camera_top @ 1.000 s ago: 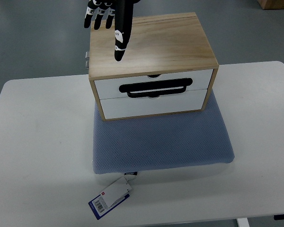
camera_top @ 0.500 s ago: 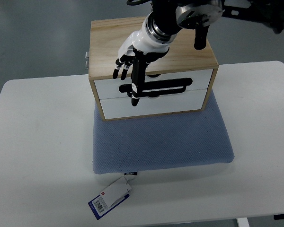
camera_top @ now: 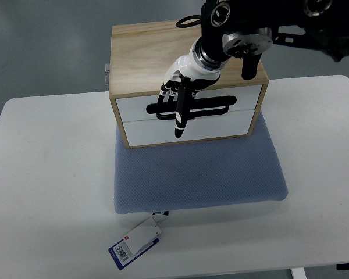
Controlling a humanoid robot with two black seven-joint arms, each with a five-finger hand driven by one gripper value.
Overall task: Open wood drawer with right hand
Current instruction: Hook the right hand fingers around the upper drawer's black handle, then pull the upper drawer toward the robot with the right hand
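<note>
The right hand [camera_top: 181, 93] came in from the upper right and hung over the front face of the wood drawer [camera_top: 189, 108]. One long finger pointed straight down across the black handle [camera_top: 218, 106], its tip low on the white front. The other fingers [camera_top: 166, 91] were bunched by the handle's left half; whether they hooked it, I couldn't tell. The upper drawer front sat flush with the lower one, closed in its box. That wooden box [camera_top: 144, 52] stood at the back edge of a blue-grey pad [camera_top: 198, 174], and the pad lay on a white table [camera_top: 46, 174]. A tag [camera_top: 135, 243] with a barcode trailed off the pad's near edge.
</note>
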